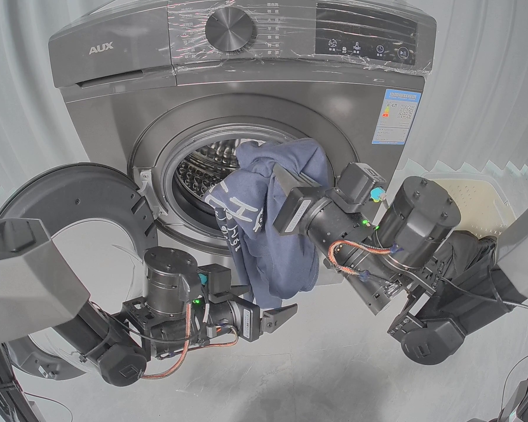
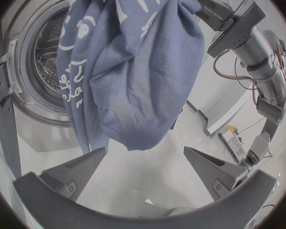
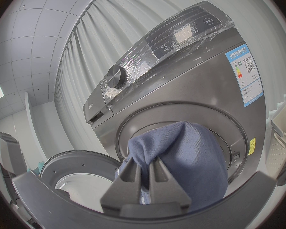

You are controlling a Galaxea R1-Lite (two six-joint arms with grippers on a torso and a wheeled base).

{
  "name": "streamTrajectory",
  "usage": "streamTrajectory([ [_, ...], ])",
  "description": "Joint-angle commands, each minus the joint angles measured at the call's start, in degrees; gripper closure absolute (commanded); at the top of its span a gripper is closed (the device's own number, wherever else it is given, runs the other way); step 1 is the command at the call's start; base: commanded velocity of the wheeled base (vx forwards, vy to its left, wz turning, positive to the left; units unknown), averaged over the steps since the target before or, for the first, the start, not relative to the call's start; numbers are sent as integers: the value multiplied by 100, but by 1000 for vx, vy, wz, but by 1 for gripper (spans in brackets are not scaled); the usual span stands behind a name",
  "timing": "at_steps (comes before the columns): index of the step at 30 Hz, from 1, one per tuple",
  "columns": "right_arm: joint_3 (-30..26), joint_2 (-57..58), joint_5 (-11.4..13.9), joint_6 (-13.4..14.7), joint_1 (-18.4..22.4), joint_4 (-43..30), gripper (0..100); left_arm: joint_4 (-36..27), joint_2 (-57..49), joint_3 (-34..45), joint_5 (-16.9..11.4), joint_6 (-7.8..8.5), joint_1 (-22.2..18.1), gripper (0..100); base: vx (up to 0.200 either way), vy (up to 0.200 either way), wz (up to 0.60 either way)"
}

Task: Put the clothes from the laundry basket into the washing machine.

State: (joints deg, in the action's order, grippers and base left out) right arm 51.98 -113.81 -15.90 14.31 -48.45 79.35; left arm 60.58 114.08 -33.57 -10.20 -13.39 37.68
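While the right pincer (image 3: 145,168) is clamped on a fold of the blue sweatshirt (image 1: 276,247) at the mouth of the washing machine (image 1: 246,89), most of the cloth hangs straight down outside the drum (image 1: 202,168). Its long axis is vertical, in front of the opening's lower rim. The hem ends just above the left pincer (image 2: 144,150), which sits spread open and empty beneath it. The drum lies beyond the grip, so I judge the right arm must carry the bundle deeper, with the left placed to lift the tail. Dark clothes (image 1: 472,253) lie in the laundry basket (image 1: 481,191).
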Motion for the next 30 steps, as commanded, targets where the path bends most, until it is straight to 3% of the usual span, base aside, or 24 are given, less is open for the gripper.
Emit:
streamTrajectory([
  [1, -13, 8, -1, 1, 2, 2, 100, 104, 308, -114, 80, 3, 99, 0, 0, 0, 0],
  [17, -39, -27, -10, 1, -33, 116, 100, 482, 774, -519, 563, -6, 73, 0, 0, 0, 0],
  [18, -39, -36, -10, 1, -33, 116, 100, 490, 774, -527, 581, -6, 73, 100, 0, 0, 0],
  [21, -39, -27, -10, 1, -33, 116, 100, 622, 844, -545, 713, -6, 73, 100, 0, 0, 0],
  [30, -109, -36, -1, 1, -25, 116, 100, 868, 615, -404, 713, -6, 64, 100, 0, 0, 0],
])
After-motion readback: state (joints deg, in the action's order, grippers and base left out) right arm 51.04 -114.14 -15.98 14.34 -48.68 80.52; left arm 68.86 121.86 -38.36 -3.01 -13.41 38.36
